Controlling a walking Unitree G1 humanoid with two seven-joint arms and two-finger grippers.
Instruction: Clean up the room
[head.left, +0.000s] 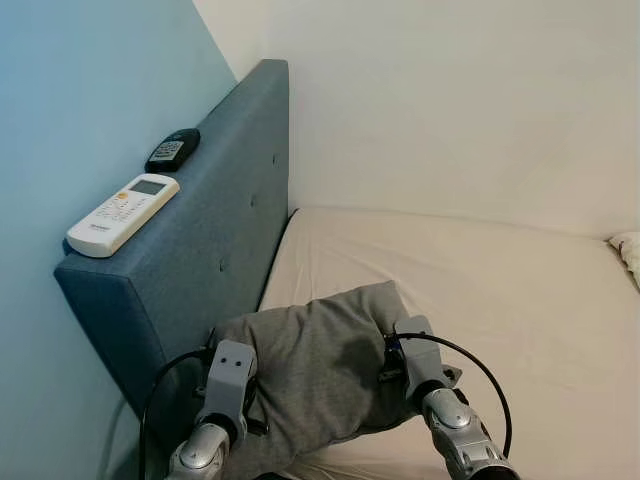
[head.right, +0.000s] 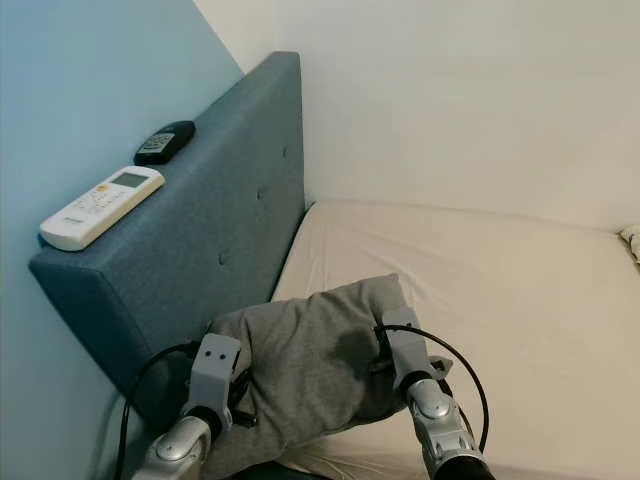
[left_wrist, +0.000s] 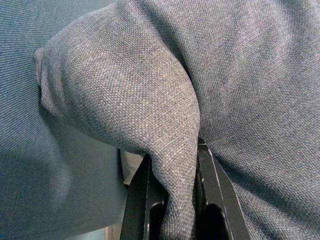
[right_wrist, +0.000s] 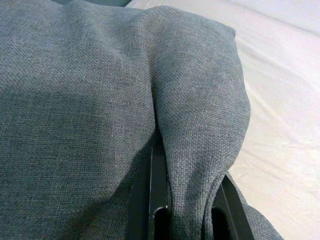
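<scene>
A grey fabric pillow (head.left: 315, 365) hangs between my two grippers above the near corner of the cream mattress (head.left: 480, 290), close to the blue headboard (head.left: 225, 235). My left gripper (left_wrist: 172, 157) is shut on a fold at the pillow's headboard-side edge, and its black fingers (left_wrist: 142, 200) pinch the cloth. My right gripper (right_wrist: 187, 167) is shut on a fold at the pillow's other edge. In the left eye view the left wrist (head.left: 230, 375) and the right wrist (head.left: 412, 350) press into the pillow from either side, and the fingertips are buried in the fabric.
A white air-conditioner remote (head.left: 122, 213) and a black remote (head.left: 172, 149) lie on top of the headboard. A light blue wall runs along the left and a white wall stands behind the bed. The edge of a pale pillow (head.left: 628, 255) peeks in at far right.
</scene>
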